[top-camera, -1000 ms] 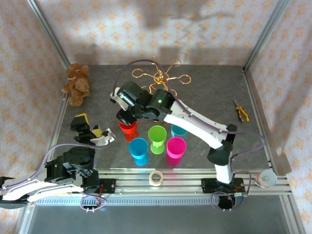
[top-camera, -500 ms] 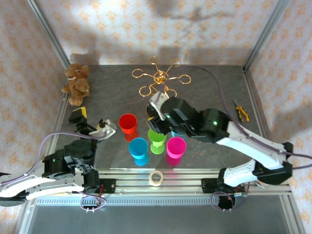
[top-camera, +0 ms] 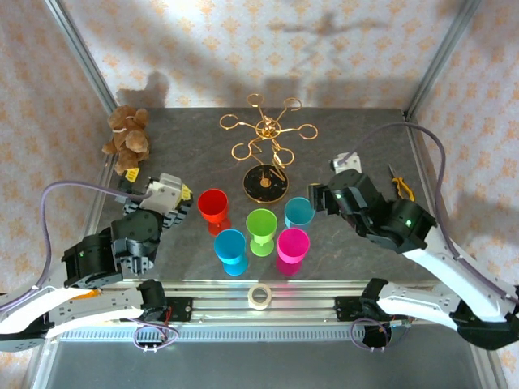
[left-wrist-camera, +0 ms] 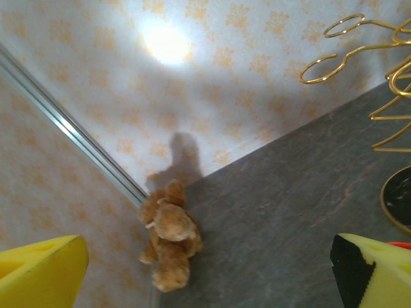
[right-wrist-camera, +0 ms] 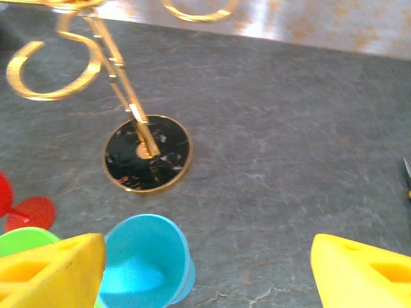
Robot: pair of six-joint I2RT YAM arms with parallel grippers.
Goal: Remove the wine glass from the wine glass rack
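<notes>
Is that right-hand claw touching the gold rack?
Apart. The right wrist view shows a stretch of bare grey table between the open right gripper and the black base of the wine glass rack.

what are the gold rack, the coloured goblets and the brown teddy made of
Gold wire rack with round black base: likely polished metal, judging by bright glints along the thin loops; the base is glossy, material unclear. Coloured goblets: probably moulded plastic, opaque, saturated, smooth with soft sheen. Brown teddy bear: plush fabric, fuzzy and matte.
</notes>
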